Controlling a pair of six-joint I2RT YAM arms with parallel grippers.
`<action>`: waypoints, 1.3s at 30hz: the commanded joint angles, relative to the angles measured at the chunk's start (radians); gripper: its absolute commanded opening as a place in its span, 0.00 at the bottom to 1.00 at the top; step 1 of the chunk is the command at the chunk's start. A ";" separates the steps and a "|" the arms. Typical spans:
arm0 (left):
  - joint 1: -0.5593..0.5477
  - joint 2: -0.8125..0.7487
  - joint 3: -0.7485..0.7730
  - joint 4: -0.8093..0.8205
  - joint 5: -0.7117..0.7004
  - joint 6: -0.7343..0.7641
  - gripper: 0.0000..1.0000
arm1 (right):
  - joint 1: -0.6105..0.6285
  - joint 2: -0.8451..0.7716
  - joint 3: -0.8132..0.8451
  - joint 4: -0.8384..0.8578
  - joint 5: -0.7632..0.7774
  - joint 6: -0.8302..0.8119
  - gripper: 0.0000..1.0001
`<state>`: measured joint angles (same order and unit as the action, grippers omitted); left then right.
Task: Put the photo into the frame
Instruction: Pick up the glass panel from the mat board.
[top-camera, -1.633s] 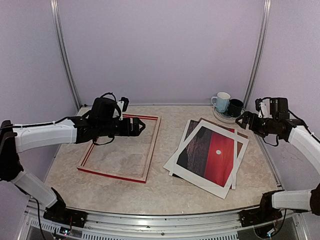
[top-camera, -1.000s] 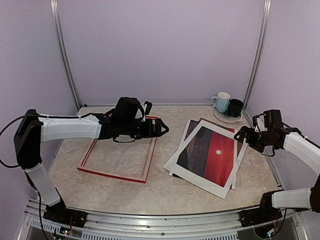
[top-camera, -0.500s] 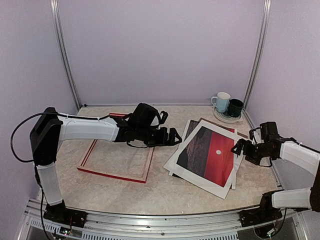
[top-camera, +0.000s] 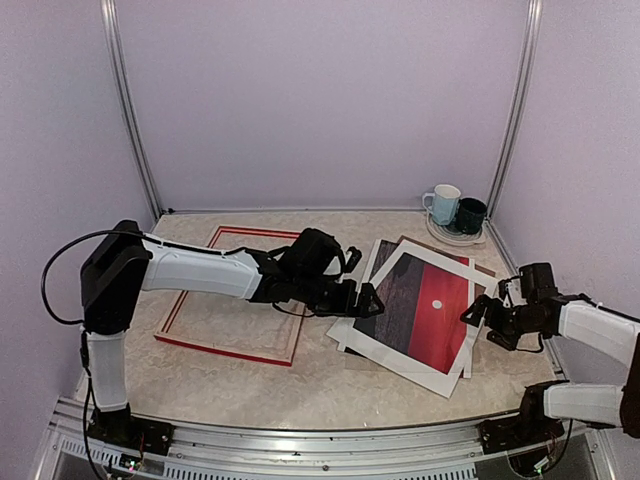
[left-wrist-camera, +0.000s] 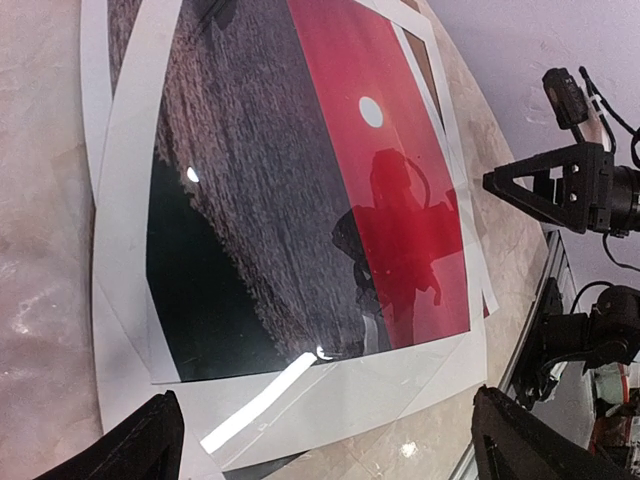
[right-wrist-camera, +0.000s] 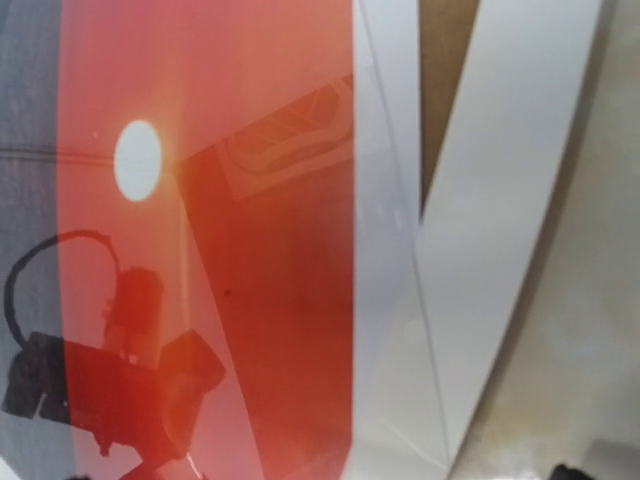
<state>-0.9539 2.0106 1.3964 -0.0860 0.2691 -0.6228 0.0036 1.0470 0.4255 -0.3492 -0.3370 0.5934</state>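
Both arms have come in toward the big sunset photo with red sky, white sun and white border (top-camera: 420, 310). The left hand (top-camera: 370, 300) has left the thin red wooden frame (top-camera: 225, 350) and now hangs by the photo's left edge. The right hand (top-camera: 480, 318) has dropped low by its right edge. Both hands are wide open and hold nothing. The photo lies flat and crooked on the right of the pale table (top-camera: 300, 395), on top of a white sheet and a brown board (right-wrist-camera: 445, 60). It looks thin, light, bendy and shiny, so it may slip or crease. I would pinch its white border, one hand on each side.
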 joint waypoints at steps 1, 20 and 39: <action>-0.034 0.049 0.015 0.075 0.020 0.005 0.99 | -0.013 -0.040 -0.028 0.002 -0.022 0.023 0.99; -0.058 0.106 -0.062 0.180 0.011 -0.008 0.99 | -0.007 -0.176 -0.140 0.030 -0.040 0.106 0.99; -0.064 0.155 -0.062 0.184 0.026 -0.026 0.99 | -0.007 -0.173 -0.194 0.090 -0.140 0.121 0.97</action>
<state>-1.0103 2.1357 1.3453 0.1036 0.2840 -0.6407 0.0036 0.8803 0.2554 -0.2523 -0.4389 0.6998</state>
